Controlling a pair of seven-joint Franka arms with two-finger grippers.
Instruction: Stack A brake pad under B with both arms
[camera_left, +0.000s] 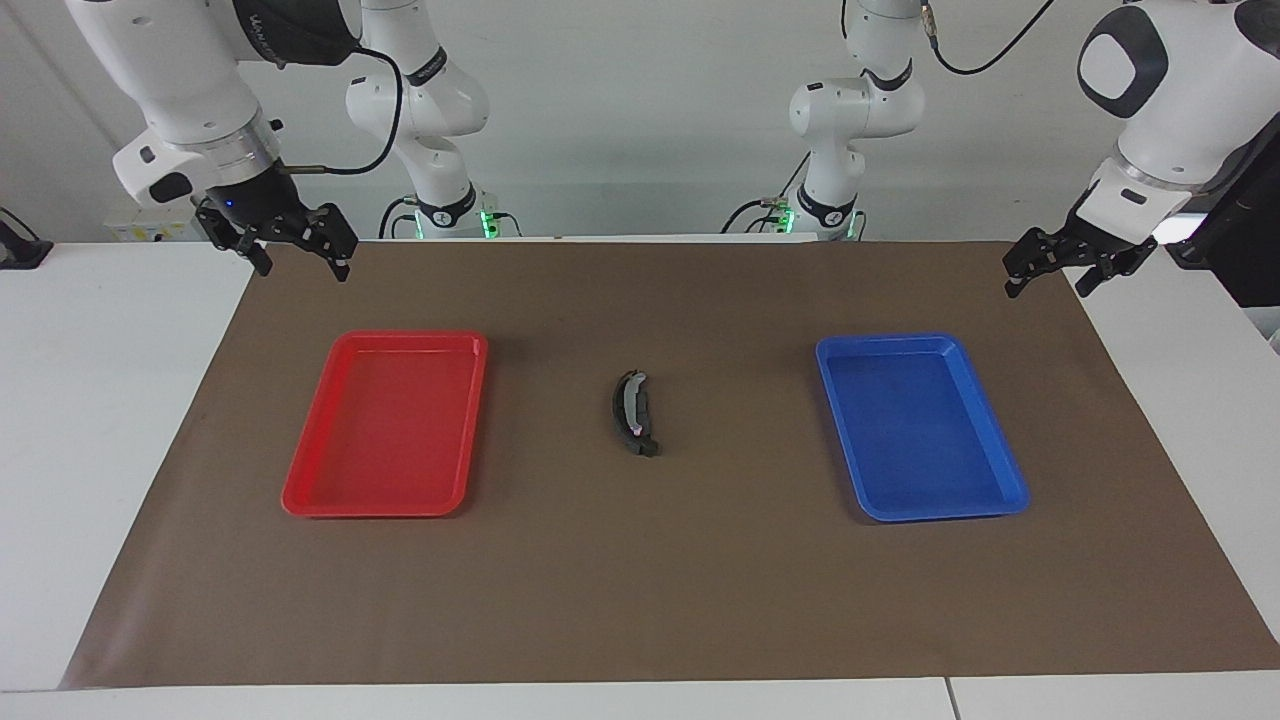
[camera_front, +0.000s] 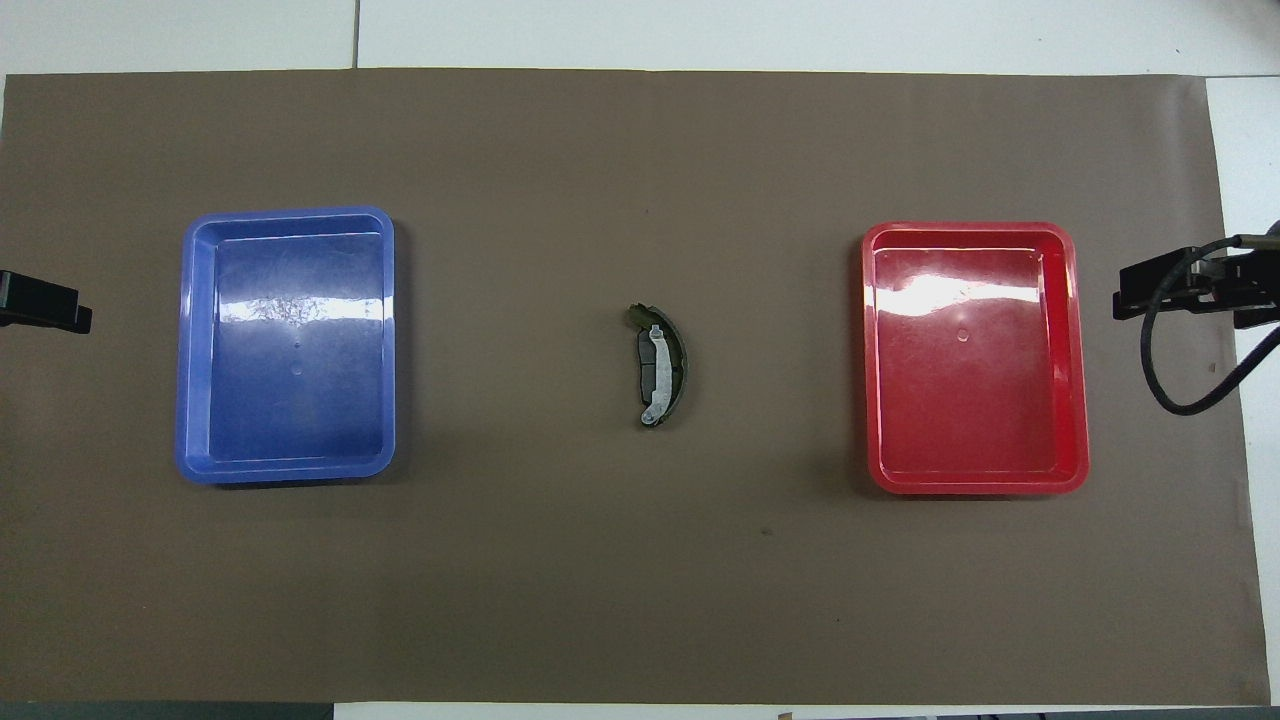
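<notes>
Both pads sit stacked mid-desk, short pad over long piece; left gripper & right gripper hover w/ jaws open, empty, so just keep clear.

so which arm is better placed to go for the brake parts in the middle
Neither clearly. The brake parts lie midway between the red tray and blue tray. The left gripper and right gripper both hang raised over the mat's outer corners, about equally far off.

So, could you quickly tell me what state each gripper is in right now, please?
Left gripper: open, holding nothing, raised at its own end of the mat.
Right gripper: open, holding nothing, raised above the mat's corner near the red tray.
</notes>
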